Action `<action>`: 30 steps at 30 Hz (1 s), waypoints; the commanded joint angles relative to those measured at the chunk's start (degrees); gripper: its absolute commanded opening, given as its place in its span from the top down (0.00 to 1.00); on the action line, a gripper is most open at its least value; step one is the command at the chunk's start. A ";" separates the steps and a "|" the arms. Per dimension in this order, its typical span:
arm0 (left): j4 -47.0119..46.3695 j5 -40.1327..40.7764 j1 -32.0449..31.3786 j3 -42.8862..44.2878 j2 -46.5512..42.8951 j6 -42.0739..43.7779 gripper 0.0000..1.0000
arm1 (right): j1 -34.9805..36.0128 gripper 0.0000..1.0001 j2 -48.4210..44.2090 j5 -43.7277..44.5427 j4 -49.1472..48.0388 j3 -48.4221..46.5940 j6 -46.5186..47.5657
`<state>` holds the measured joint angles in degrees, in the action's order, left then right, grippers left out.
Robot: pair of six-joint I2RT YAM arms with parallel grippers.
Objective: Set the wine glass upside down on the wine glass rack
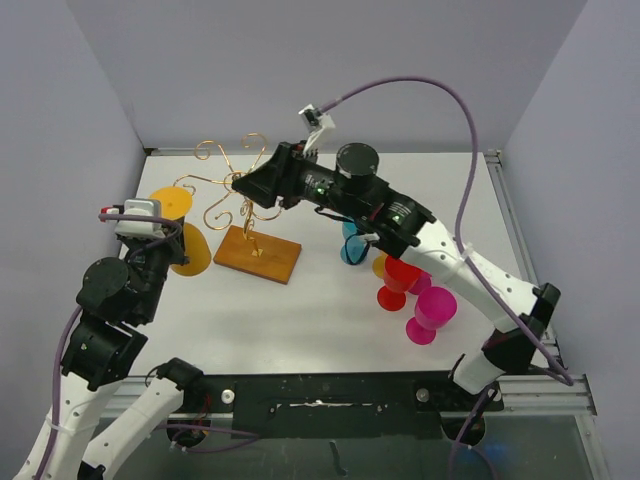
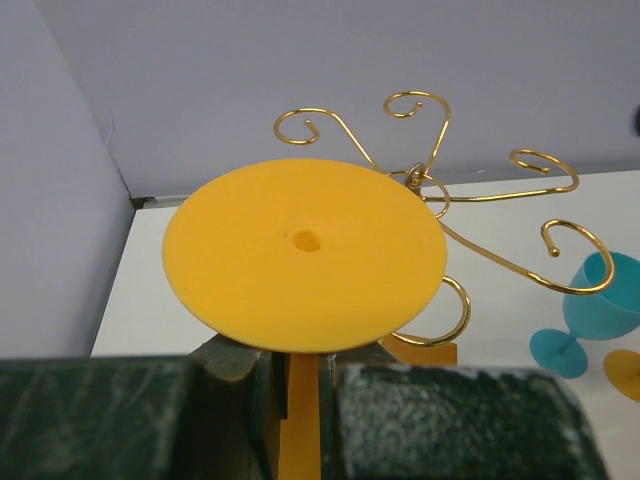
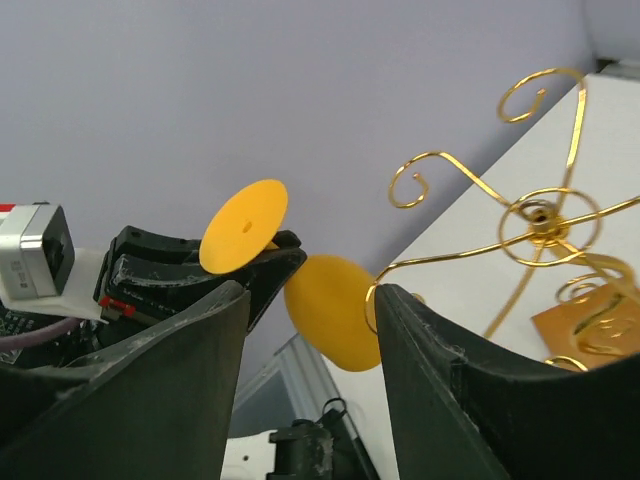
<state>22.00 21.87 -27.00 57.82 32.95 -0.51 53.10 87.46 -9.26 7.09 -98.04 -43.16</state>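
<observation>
Pinching the yellow wine glass (image 2: 305, 255) is the left end effector (image 2: 300, 395) (right one (image 3: 312, 300) spread).

Table (image 1: 300, 320): wine glass rack (image 1: 258, 255), glasses (image 1: 430, 312) (rightward)

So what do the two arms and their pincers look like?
The left arm and right arm have white links and black joints, each trailing a purple cable. The left pincer and right pincer are dark and rough-textured.

Bright even overhead light, soft faint shadows, blurred wrist-view foregrounds
</observation>
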 commanded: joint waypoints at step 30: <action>-1.45 -8.16 -0.15 -0.50 -1.14 1.11 0.76 | 3.15 1.00 18.00 -15.64 -8.68 -14.32 -31.97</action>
<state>21.19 15.84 -26.92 56.77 32.60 2.42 55.90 105.69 -23.07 3.51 -109.84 -72.73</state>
